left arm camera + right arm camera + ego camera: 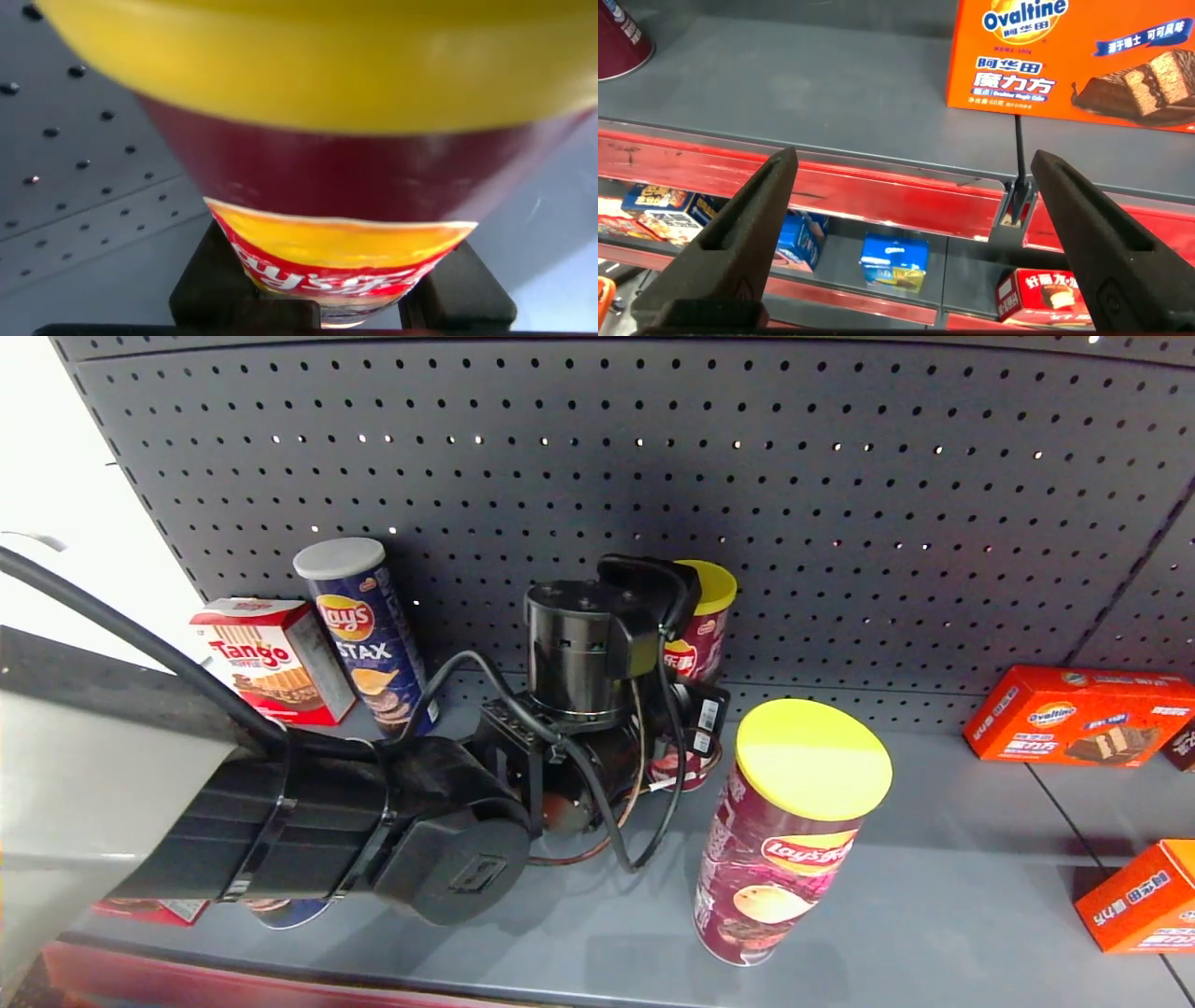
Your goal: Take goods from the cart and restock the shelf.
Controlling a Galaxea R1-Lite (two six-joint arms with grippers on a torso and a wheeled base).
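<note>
The chip can (702, 621) is a maroon tube with a yellow lid and a red-and-yellow logo on its side. It stands at the back of the shelf (934, 896), close to the pegboard (653, 448). Its long axis is upright, lid up and base down. The base shows below the gripper, but I cannot tell whether it rests on the shelf.

In the left wrist view my left gripper (341, 291) has the can between its black fingers (210, 285), one on each side of the lower body, clamped against it.

From the chip can, a blue can (369, 635) with a grey lid stands at 9 o'clock, and a red-and-white wafer box (266, 658) is just beyond that. A second can (784, 831), also maroon with a yellow lid, stands nearer the shelf's front at 5 o'clock. An orange box (1083, 714) lies at 3 o'clock, well apart.

My right gripper (920, 233) hangs in front of the shelf's red front rail (896, 182). Its fingers (738, 243) are spread wide and grasp nothing.
</note>
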